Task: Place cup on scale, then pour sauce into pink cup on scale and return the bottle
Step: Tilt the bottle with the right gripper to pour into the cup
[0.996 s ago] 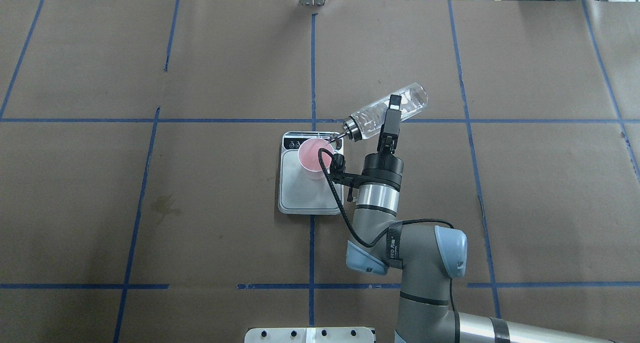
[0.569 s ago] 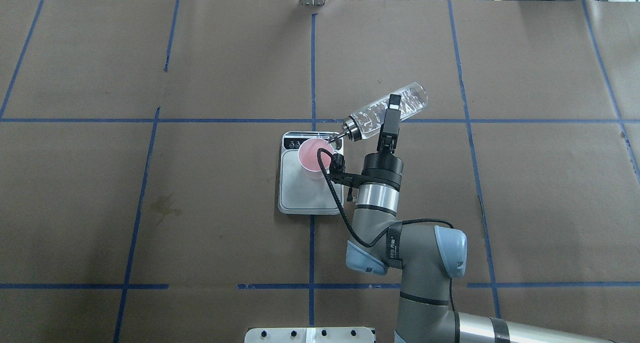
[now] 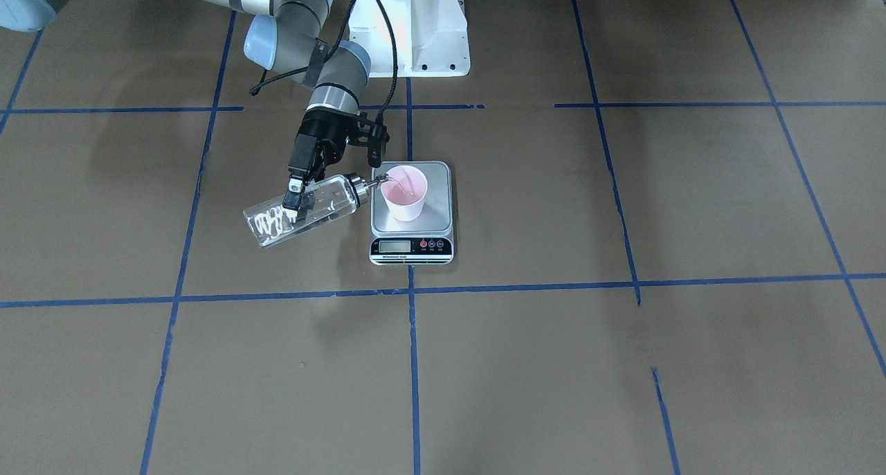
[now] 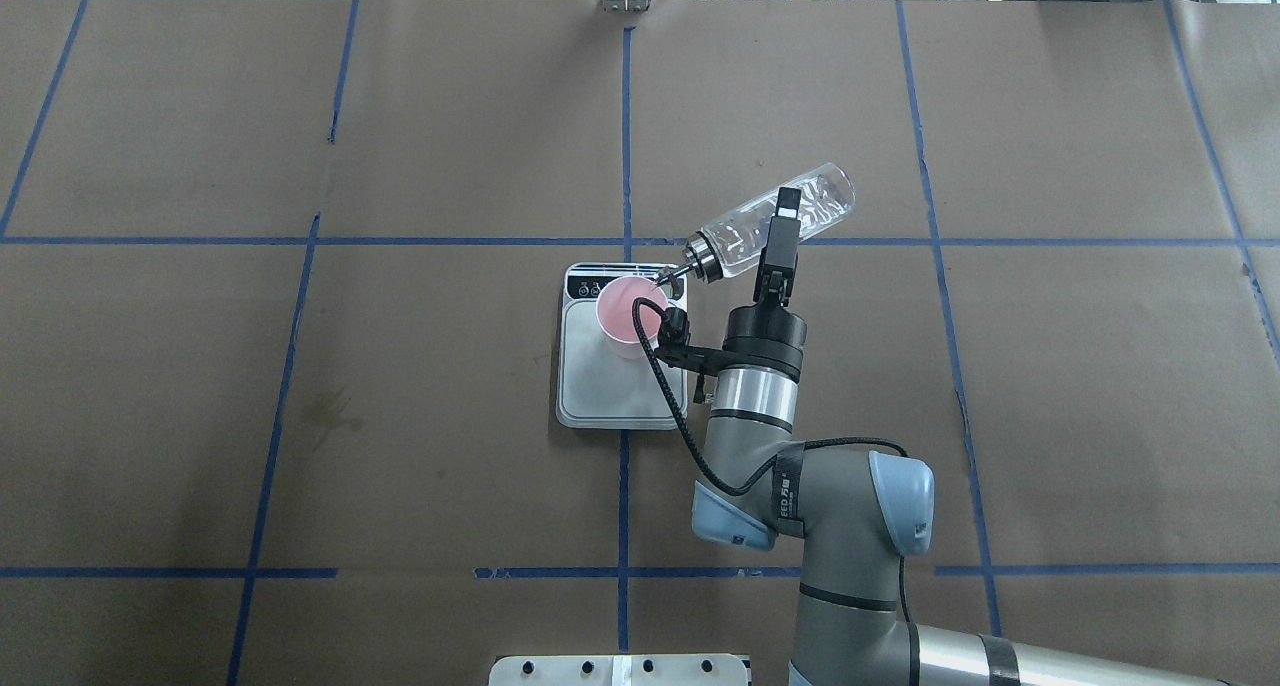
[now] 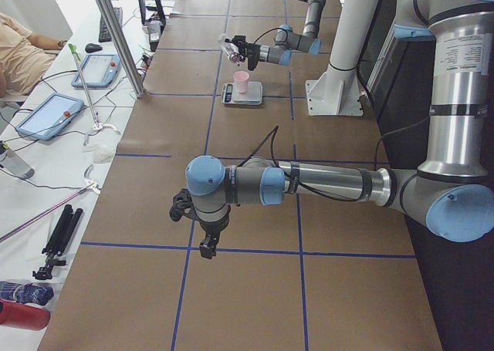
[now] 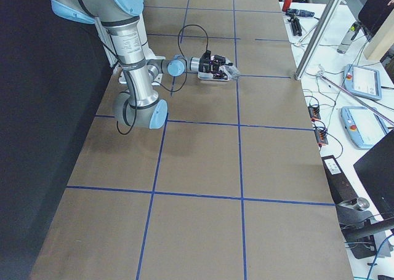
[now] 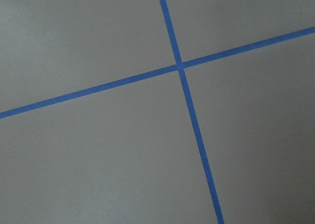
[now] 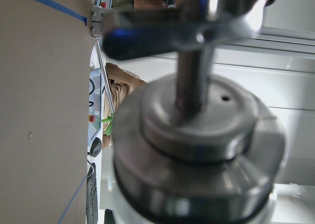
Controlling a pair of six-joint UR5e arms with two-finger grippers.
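Right claw (image 4: 788, 212): closed on the middle of the bottle (image 4: 735, 234). One finger lies across the upper side of the glass and the other is hidden under it. The jaws stand as wide apart as the bottle is thick.
Bottle: tipped almost flat, its base raised and pointing away from the scale (image 4: 610, 391), its metal cap low.
Spout (image 4: 665, 277): just over the rim of the cup (image 4: 625, 311), on the side nearest the claw. I cannot tell if it touches the rim.
Sauce: clear liquid inside the glass. A thin stream runs from the spout into the cup.
Cup: upright on the scale's plate, near the display end.
Scale: flat on the tabletop (image 4: 400, 416).
Left claw (image 5: 207, 247): well apart from the scale, above bare tabletop. I cannot tell if it is open or closed.
Step in hand: the pour, I judge. The cup is already on the scale.
Next move: probably turning the bottle upright, lifting the spout away without knocking the light cup, then setting the bottle down.
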